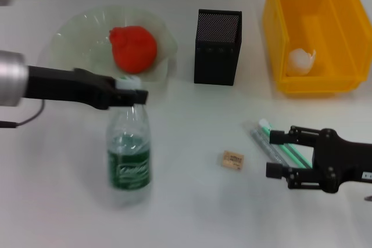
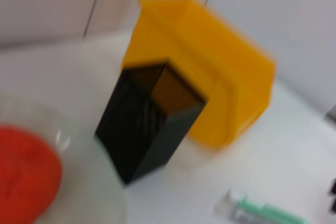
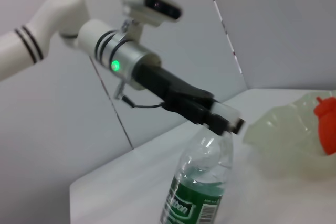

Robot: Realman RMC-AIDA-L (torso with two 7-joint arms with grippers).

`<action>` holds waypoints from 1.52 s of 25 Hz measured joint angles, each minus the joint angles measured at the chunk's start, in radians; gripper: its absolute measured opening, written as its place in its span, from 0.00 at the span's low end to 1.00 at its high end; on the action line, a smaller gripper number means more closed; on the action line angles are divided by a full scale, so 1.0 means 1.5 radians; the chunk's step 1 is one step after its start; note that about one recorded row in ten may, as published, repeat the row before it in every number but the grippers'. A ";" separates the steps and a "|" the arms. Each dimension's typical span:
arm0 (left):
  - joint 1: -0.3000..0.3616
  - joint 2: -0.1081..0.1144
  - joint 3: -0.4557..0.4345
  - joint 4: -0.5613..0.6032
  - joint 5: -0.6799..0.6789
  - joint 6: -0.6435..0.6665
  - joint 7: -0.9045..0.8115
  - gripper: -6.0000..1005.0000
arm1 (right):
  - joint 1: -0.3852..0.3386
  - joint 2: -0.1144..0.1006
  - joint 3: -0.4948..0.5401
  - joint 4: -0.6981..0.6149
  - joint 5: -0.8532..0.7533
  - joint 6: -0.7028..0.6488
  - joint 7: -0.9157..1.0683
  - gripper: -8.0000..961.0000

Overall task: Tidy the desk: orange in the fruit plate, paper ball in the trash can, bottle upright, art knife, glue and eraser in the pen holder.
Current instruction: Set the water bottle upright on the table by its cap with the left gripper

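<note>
The clear bottle (image 1: 129,155) with a green label is held tilted by my left gripper; it also shows in the right wrist view (image 3: 202,182). My left gripper (image 1: 131,92) is shut on its white cap, as the right wrist view (image 3: 224,119) shows. The orange (image 1: 133,49) lies in the glass fruit plate (image 1: 72,42). The paper ball (image 1: 302,61) lies in the yellow bin (image 1: 279,33). The black mesh pen holder (image 1: 217,47) stands between them. My right gripper (image 1: 276,154) is open above a green and a clear stick-shaped item (image 1: 268,137). The tan eraser (image 1: 232,160) lies left of them.
The left wrist view shows the pen holder (image 2: 152,119), the yellow bin (image 2: 220,77), the orange (image 2: 26,177) and the green stick item (image 2: 262,213). A white wall stands behind the table.
</note>
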 joint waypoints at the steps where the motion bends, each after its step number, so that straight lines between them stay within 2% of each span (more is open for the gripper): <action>1: 0.008 0.000 -0.022 -0.009 -0.022 0.010 0.028 0.44 | 0.002 0.000 0.004 0.000 0.000 -0.001 0.004 0.81; 2: 0.024 0.001 -0.064 -0.036 -0.075 0.034 0.095 0.44 | 0.008 0.000 0.011 0.000 0.000 -0.001 0.014 0.81; 5: 0.036 0.001 -0.097 -0.073 -0.123 0.055 0.158 0.44 | 0.014 0.000 0.015 0.000 0.000 -0.001 0.026 0.81; 7: 0.051 0.000 -0.144 -0.154 -0.200 0.091 0.267 0.44 | 0.022 0.003 0.023 0.000 0.000 0.002 0.035 0.81; 8: 0.051 0.000 -0.144 -0.154 -0.200 0.091 0.267 0.44 | 0.022 0.003 0.023 0.000 0.000 0.002 0.035 0.81; 11: 0.058 0.000 -0.187 -0.264 -0.282 0.129 0.412 0.44 | 0.032 0.007 0.039 0.000 0.000 0.003 0.039 0.81; 14: 0.060 0.000 -0.232 -0.350 -0.321 0.172 0.553 0.44 | 0.042 0.012 0.050 0.001 0.002 0.003 0.046 0.81; 16: 0.062 0.000 -0.273 -0.418 -0.334 0.210 0.676 0.44 | 0.048 0.014 0.052 0.004 0.006 0.003 0.047 0.81; 17: 0.065 0.000 -0.306 -0.474 -0.337 0.230 0.779 0.44 | 0.054 0.016 0.061 0.011 0.009 0.003 0.048 0.81; 18: 0.065 0.000 -0.306 -0.474 -0.337 0.230 0.779 0.44 | 0.054 0.016 0.061 0.011 0.009 0.003 0.048 0.81; 20: 0.069 0.000 -0.325 -0.524 -0.337 0.237 0.870 0.45 | 0.058 0.021 0.090 0.019 0.010 0.001 0.049 0.81; 22: 0.076 -0.001 -0.343 -0.590 -0.337 0.226 1.007 0.45 | 0.061 0.024 0.121 0.032 0.015 -0.002 0.048 0.81; 24: 0.076 -0.002 -0.349 -0.604 -0.338 0.221 1.032 0.45 | 0.063 0.025 0.125 0.039 0.018 -0.002 0.045 0.81; 27: 0.073 -0.002 -0.403 -0.673 -0.339 0.187 1.128 0.46 | 0.064 0.026 0.127 0.061 0.049 0.010 0.038 0.81; 32: 0.063 -0.004 -0.436 -0.724 -0.339 0.129 1.173 0.47 | 0.065 0.026 0.127 0.074 0.061 0.019 0.029 0.81; 38: 0.052 -0.004 -0.457 -0.754 -0.339 0.081 1.174 0.48 | 0.066 0.026 0.128 0.079 0.062 0.022 0.020 0.81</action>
